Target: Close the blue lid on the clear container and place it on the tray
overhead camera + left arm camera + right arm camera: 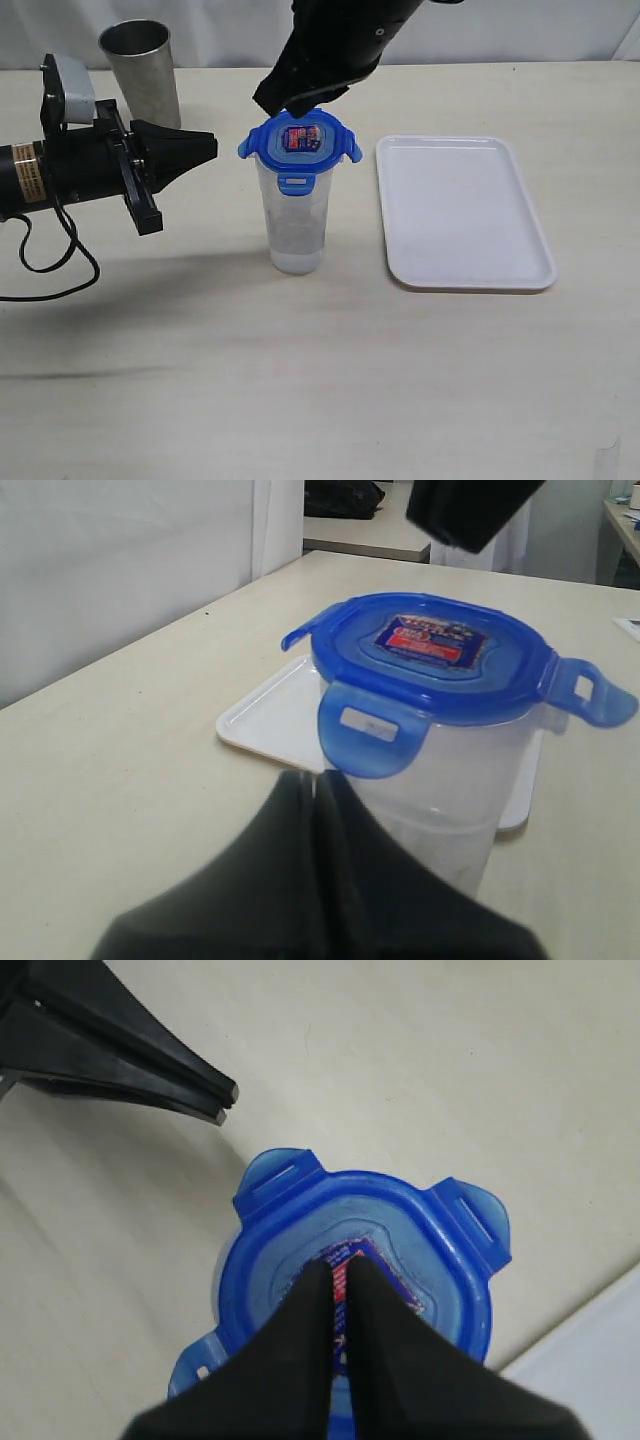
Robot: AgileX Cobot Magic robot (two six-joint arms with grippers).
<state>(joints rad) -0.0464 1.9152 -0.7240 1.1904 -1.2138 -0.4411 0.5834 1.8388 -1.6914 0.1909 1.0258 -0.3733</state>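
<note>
A: Which step is this?
B: Sealing, I'd say. The blue lid [298, 140] sits on the clear container [297, 225] at centre frame, and its side flaps [352, 150] stick out unlatched.
A: And the grippers?
B: Both are clenched and empty. The right gripper [288, 104] is over the lid, the left gripper [208, 147] just beside it. Next, press the flaps down, then carry it to the tray [465, 215] on the right.

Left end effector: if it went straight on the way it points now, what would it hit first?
Probably the near snap flap of the blue lid, or the wall of the clear container just under it. The shut left end effector aims there with nothing between; the exact height is unclear.
</note>
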